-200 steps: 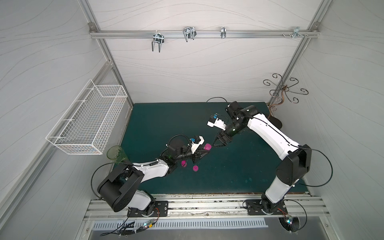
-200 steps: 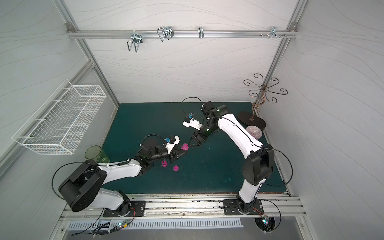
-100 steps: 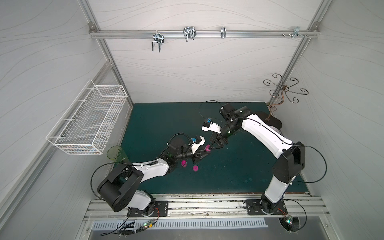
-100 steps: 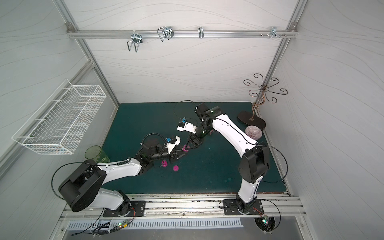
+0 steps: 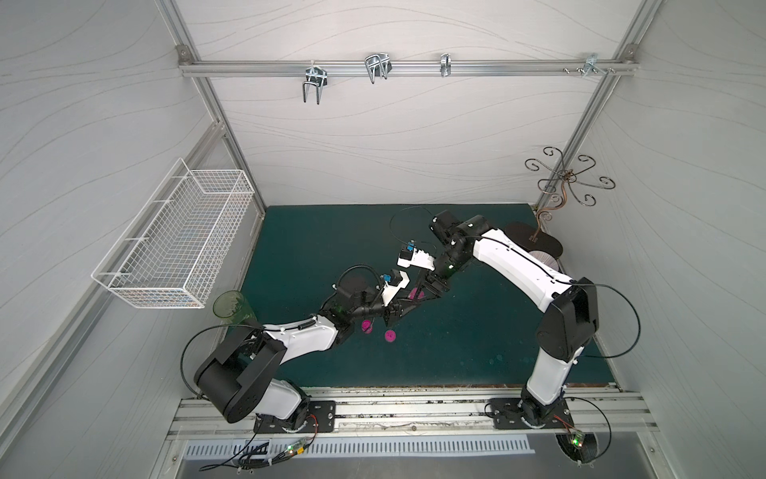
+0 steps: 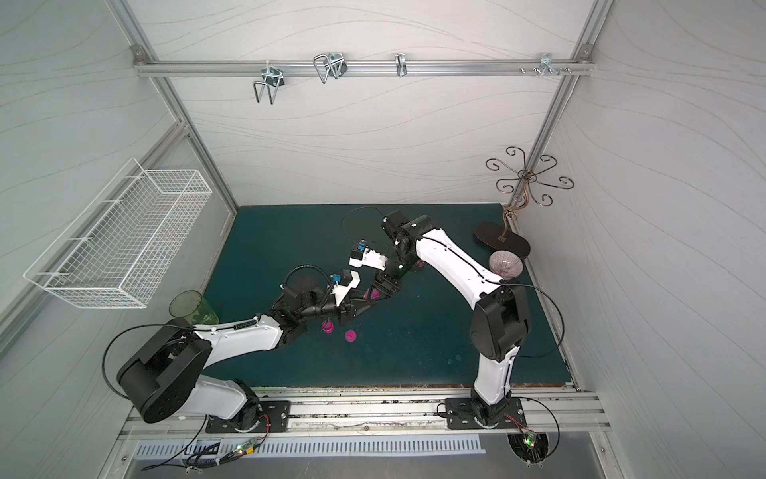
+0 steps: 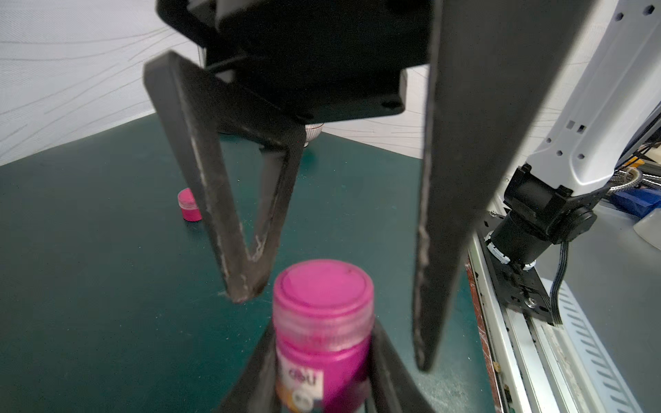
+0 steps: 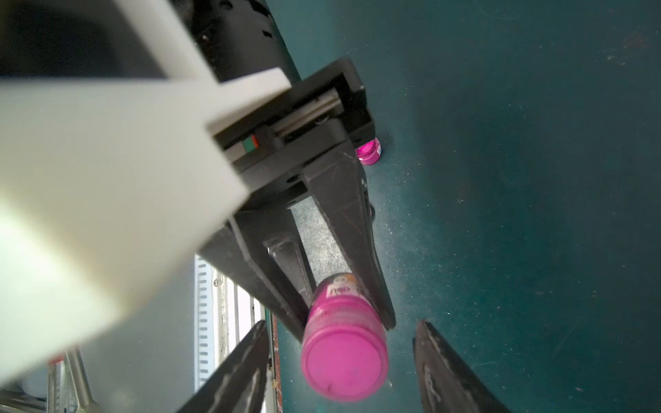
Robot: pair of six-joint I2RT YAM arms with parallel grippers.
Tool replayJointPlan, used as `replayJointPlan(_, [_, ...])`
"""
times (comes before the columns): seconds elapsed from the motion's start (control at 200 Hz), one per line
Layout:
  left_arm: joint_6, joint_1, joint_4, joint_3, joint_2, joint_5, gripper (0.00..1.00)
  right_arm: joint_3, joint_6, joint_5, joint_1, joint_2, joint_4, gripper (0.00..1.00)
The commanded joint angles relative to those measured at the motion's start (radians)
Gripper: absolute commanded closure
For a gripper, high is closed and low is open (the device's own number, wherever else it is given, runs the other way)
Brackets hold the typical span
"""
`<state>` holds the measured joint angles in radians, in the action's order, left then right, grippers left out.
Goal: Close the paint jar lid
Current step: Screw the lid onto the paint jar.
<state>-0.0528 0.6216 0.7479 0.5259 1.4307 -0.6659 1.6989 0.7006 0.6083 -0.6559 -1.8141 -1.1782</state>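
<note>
Left gripper (image 7: 322,357) clamps the pink paint jar (image 8: 339,291) by its body; right gripper (image 8: 342,323), jaws apart astride the lid (image 7: 323,293), should centre, pinch the rim squarely, then twist.

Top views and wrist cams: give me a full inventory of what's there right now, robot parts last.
mat: one, dark green, covering the table.
paint jar: one, pink, gripped in the left tool, pink lid on top.
small pots: two, pink, on the mat by the left arm; a third on the mat beyond the held jar.
cup: one, clear green, mat's left edge.
wire basket: one, white, on the left wall.
hooks: four, silver, on the back rail.
scroll stand: one, dark metal, back right corner.
bowl: one, pale purple, beside the stand.
left tool: black, shut on the paint jar.
right tool: black, open, fingers either side of the lid, not touching.
arms: two, white and black; right arm.
</note>
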Motion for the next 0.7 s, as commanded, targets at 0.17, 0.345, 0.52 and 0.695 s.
replayJointPlan(0.17, [-0.026, -0.005, 0.042, 0.036, -0.011, 0.018, 1.0, 0.025, -0.033, 0.023, -0.009, -0.035, -0.029, 0.7])
replayJointPlan(0.345, [-0.023, 0.007, 0.125, 0.042, 0.034, 0.199, 1.0, 0.079, -0.288, 0.021, -0.019, -0.111, 0.007, 0.73])
replayJointPlan(0.52, [-0.094, 0.072, 0.352, 0.117, 0.222, 0.527, 1.0, 0.251, -0.779, -0.046, -0.039, -0.28, 0.079, 0.72])
replayJointPlan(0.695, [-0.068, 0.076, 0.384, 0.192, 0.288, 0.584, 1.0, 0.314, -0.886, -0.103, -0.043, -0.318, 0.093, 0.61])
